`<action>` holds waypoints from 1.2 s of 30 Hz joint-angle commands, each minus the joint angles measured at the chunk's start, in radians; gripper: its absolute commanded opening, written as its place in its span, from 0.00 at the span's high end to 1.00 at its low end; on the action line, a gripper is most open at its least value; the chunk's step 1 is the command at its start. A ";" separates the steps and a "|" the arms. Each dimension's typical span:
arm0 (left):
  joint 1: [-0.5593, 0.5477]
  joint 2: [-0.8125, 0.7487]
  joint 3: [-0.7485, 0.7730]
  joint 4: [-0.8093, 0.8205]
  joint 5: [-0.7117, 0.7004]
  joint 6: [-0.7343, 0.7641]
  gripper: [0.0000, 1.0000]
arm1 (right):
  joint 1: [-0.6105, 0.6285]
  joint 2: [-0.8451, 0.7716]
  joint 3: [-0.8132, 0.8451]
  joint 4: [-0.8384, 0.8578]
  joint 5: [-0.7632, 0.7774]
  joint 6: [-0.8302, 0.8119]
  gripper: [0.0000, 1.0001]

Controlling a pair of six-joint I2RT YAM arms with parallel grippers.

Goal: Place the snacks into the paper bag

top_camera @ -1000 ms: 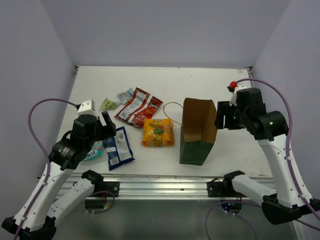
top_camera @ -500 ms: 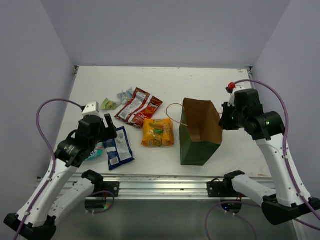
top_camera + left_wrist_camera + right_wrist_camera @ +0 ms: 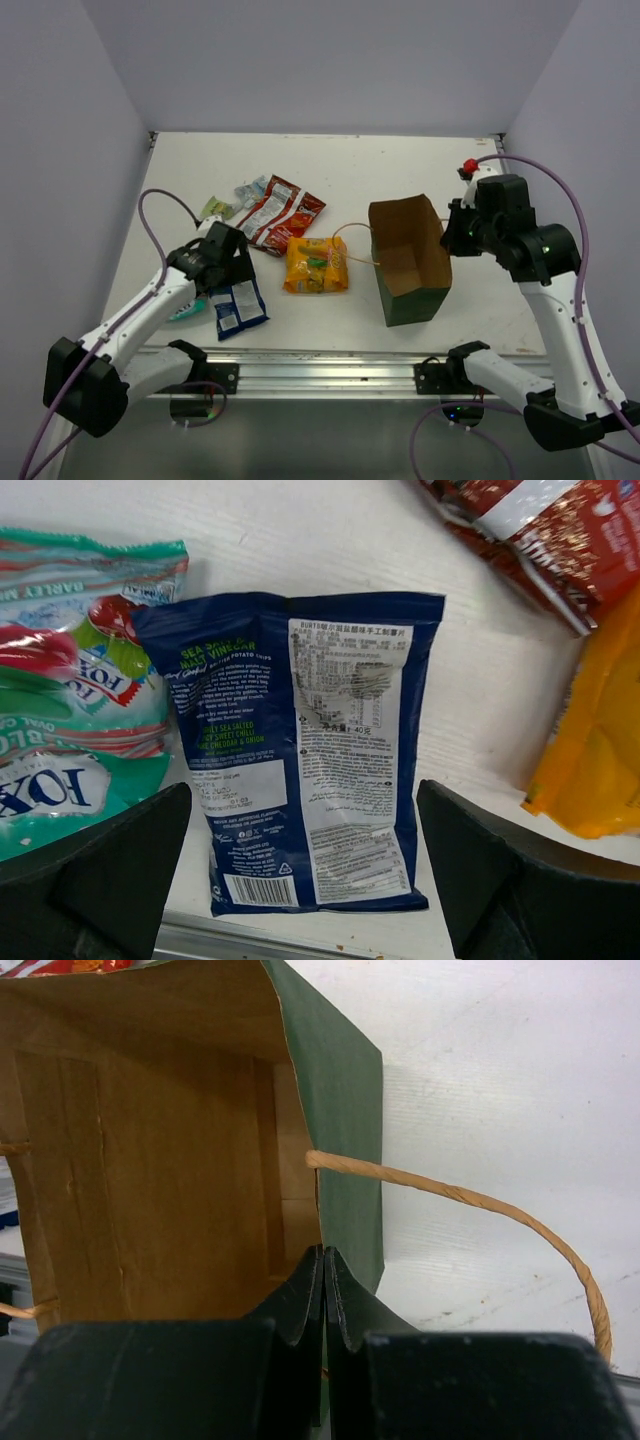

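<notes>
On the table [image 3: 400, 165], left of the paper bag [image 3: 415, 300], all snacks I can see lie out: red-and-white pkts [image 3: 277, 213], orange-yellow pkt [image 3: 316, 264], light green pkt [image 3: 215, 207], pale blue-silver pkt [image 3: 248, 190], dark blue pkt [image 3: 300, 750], teal pkt [image 3: 70, 710]. Bag interior looks bare from R wrist view, so I reckon nothing's packed yet, i.e. whole job left. Left pincer [image 3: 302, 810] is spread wide, holding nothing, right over dark blue pkt, prob. my first pick. Right pincer [image 3: 323, 1260] is pinched tight on bag's wall at the rim, steadying it w/ mouth open.
</notes>
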 commanded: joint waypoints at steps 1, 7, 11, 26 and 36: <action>-0.002 0.060 -0.044 0.052 0.020 -0.081 0.00 | 0.004 -0.022 0.056 -0.010 -0.022 -0.005 1.00; -0.002 0.117 -0.170 0.112 0.057 -0.111 0.00 | 0.004 -0.032 0.080 -0.018 -0.016 -0.005 1.00; -0.003 0.158 -0.187 0.137 0.080 -0.104 0.02 | 0.004 -0.034 0.089 -0.018 -0.016 -0.007 1.00; -0.023 0.006 0.009 0.077 0.086 -0.064 1.00 | 0.003 -0.063 -0.009 0.024 -0.027 0.000 1.00; -0.153 0.048 0.665 0.412 0.524 -0.148 1.00 | 0.004 -0.057 0.022 0.005 -0.025 -0.010 1.00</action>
